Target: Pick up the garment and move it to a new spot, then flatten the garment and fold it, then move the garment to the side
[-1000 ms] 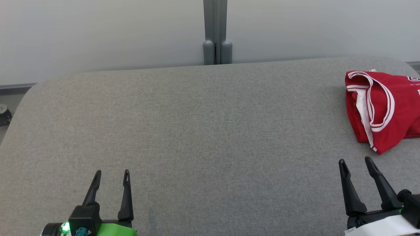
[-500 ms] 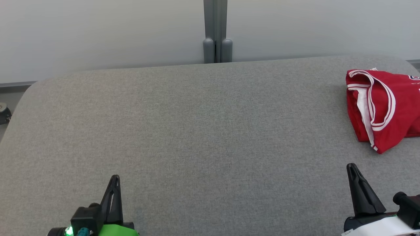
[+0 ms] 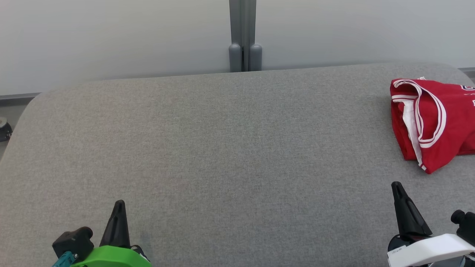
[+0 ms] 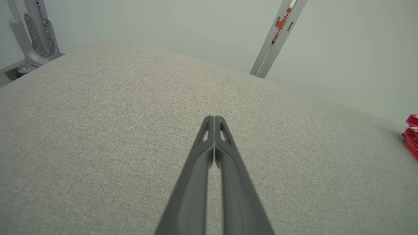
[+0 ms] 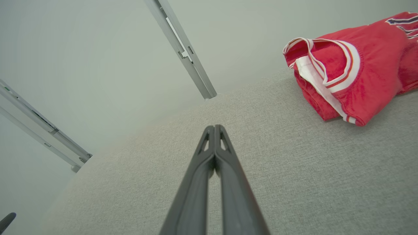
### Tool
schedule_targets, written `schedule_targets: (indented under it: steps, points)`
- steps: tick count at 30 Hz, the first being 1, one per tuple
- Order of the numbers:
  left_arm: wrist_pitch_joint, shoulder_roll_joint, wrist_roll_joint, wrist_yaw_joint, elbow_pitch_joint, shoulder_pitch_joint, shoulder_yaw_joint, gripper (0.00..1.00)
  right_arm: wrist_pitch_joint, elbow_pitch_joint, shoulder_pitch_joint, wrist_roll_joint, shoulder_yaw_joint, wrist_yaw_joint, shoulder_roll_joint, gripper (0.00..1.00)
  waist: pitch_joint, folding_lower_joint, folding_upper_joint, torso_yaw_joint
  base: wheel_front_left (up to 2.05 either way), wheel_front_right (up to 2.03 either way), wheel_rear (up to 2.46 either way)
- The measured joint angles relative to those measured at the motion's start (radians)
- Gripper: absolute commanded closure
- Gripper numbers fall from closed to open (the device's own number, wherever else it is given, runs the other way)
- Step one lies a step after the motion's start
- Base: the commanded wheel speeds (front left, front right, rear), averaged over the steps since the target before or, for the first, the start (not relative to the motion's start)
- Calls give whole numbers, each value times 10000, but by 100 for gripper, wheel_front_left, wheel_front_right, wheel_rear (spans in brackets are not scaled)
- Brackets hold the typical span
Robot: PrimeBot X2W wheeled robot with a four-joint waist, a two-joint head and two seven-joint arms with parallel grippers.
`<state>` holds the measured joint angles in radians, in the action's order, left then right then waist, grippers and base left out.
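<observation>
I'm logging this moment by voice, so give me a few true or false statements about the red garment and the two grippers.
1. The left gripper and the right gripper are both shut, with nothing between their fingers. True.
2. The red garment lies in the middle of the grey surface. False: it lies far to the robot's right on it.
3. The garment is spread flat in one layer. False: it is bunched up in layers, with its white-trimmed opening showing.
4. The right gripper is nearer the garment than the left gripper, and neither touches it. True.
</observation>
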<state>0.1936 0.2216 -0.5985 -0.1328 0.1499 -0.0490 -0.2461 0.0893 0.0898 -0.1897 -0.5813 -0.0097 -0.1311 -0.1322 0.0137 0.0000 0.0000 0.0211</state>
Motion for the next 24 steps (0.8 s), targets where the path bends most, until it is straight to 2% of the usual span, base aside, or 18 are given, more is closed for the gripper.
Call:
schedule_targets:
  steps: [24]
  points:
    - [-786, -376, -3398, 794, 286, 476, 892, 100, -322, -1049, 947, -3555, 38, 6, -6, 100, -31, 0, 0, -46, 0, 0, 0]
